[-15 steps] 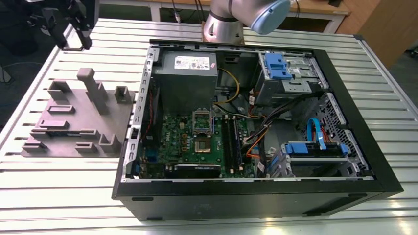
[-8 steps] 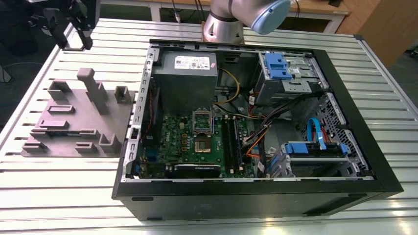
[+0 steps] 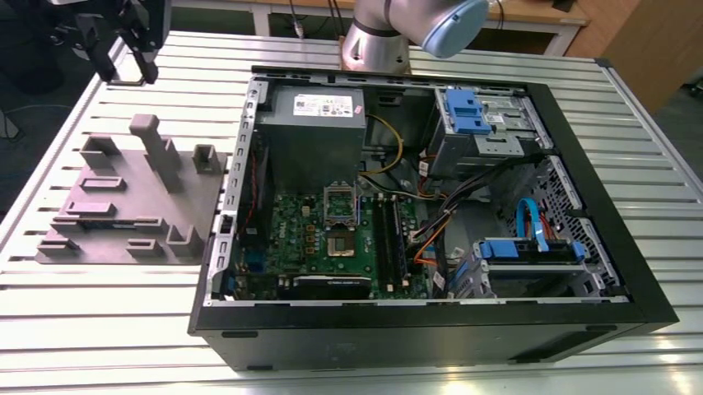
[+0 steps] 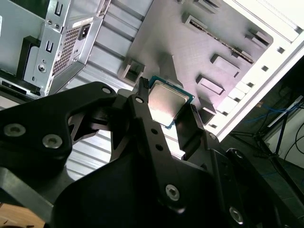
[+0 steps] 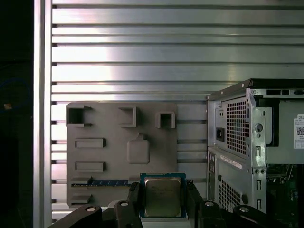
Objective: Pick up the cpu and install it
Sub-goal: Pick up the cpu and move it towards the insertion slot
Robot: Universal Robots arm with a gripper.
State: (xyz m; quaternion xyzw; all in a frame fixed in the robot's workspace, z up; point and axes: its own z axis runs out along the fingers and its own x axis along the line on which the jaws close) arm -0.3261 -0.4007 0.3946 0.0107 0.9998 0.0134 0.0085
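The cpu (image 4: 166,105) (image 5: 162,197), a flat square chip with a silver top and a thin green edge, is held between my gripper's (image 4: 167,100) (image 5: 162,189) two black fingers in both wrist views. The gripper is shut on its edges, high above the grey plastic fixture (image 5: 121,147) (image 4: 190,42). At the exterior view's top left, the gripper (image 3: 130,74) hangs above the far end of the fixture (image 3: 132,206), to the left of the open computer case (image 3: 429,329). The motherboard (image 3: 291,226) lies inside, with its socket (image 3: 342,243) near the middle.
A grey power supply box (image 3: 313,132) sits at the case's far end, and drive cages with blue parts (image 3: 472,111) (image 3: 533,247) and cables are on the right side. The case's rear panel (image 5: 237,142) stands beside the fixture. Everything rests on a slatted metal table (image 3: 110,329).
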